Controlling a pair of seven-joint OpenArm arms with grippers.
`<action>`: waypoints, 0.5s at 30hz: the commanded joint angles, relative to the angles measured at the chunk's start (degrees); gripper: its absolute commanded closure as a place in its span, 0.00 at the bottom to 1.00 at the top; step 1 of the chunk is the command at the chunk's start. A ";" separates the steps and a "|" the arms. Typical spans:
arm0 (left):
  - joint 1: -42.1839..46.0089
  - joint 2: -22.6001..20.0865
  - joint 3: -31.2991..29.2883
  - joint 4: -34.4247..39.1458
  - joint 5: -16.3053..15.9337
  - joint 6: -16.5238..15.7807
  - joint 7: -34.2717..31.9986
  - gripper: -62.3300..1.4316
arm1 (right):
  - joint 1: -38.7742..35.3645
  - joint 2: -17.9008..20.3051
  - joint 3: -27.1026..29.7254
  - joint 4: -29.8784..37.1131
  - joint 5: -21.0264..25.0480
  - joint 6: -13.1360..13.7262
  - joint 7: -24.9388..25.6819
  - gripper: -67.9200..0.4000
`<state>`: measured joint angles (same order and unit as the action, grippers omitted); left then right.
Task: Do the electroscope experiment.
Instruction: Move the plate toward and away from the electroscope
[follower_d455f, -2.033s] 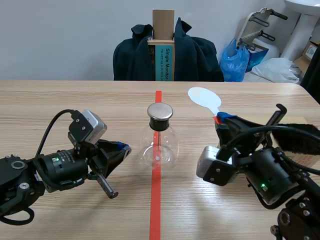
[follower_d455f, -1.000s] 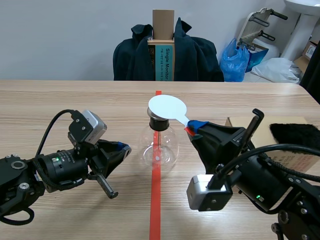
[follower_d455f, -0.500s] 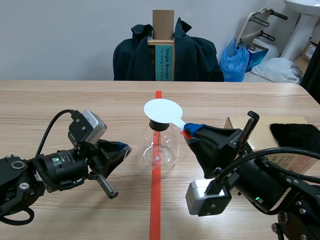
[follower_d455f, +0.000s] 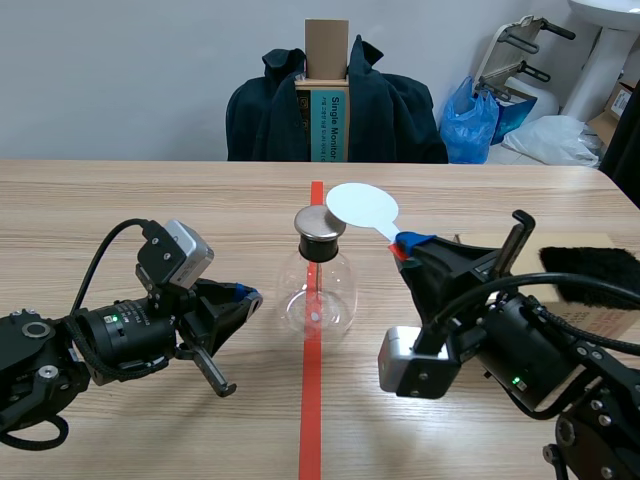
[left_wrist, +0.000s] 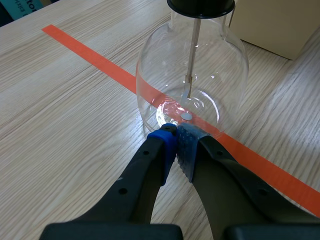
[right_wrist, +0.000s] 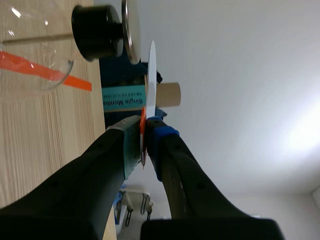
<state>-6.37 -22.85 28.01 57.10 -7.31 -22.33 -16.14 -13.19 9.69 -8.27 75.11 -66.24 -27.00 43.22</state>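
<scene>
The electroscope, a clear glass flask (follower_d455f: 319, 292) with a metal cap (follower_d455f: 320, 223) and an inner rod, stands on the red tape line at the table's middle. My right gripper (follower_d455f: 404, 246) is shut on the red handle of a white round paddle (follower_d455f: 361, 207), whose disc hangs just right of and above the cap. The right wrist view shows the paddle (right_wrist: 151, 80) edge-on beside the cap (right_wrist: 131, 31), apart from it. My left gripper (left_wrist: 176, 140) is shut on nothing, its tips right before the flask (left_wrist: 192, 85) near its base.
A cardboard box (follower_d455f: 560, 262) with a black fur cloth (follower_d455f: 590, 262) on it lies at the right, behind my right arm. Across the table stands a chair draped with a dark jacket (follower_d455f: 335, 105).
My right gripper swung the paddle in from the right to over the electroscope's cap, then moved it back to the right, off the cap. The left arm kept still.
</scene>
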 joint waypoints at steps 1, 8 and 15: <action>-0.28 0.28 -0.22 1.73 -0.55 0.11 -0.76 0.93 | 0.98 0.31 0.44 1.07 0.61 -0.59 -1.42 0.98; -0.28 0.28 -0.22 1.73 -0.55 0.11 -0.76 0.93 | 0.98 0.31 0.44 1.07 0.61 -0.59 -9.77 0.98; -0.28 0.28 -0.22 1.73 -0.55 0.11 -0.76 0.93 | 0.98 0.59 0.44 1.07 0.61 -0.42 -14.32 0.98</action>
<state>-6.37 -22.85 28.01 57.10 -7.31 -22.33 -16.14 -13.19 9.69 -8.27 75.11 -66.19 -26.96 29.02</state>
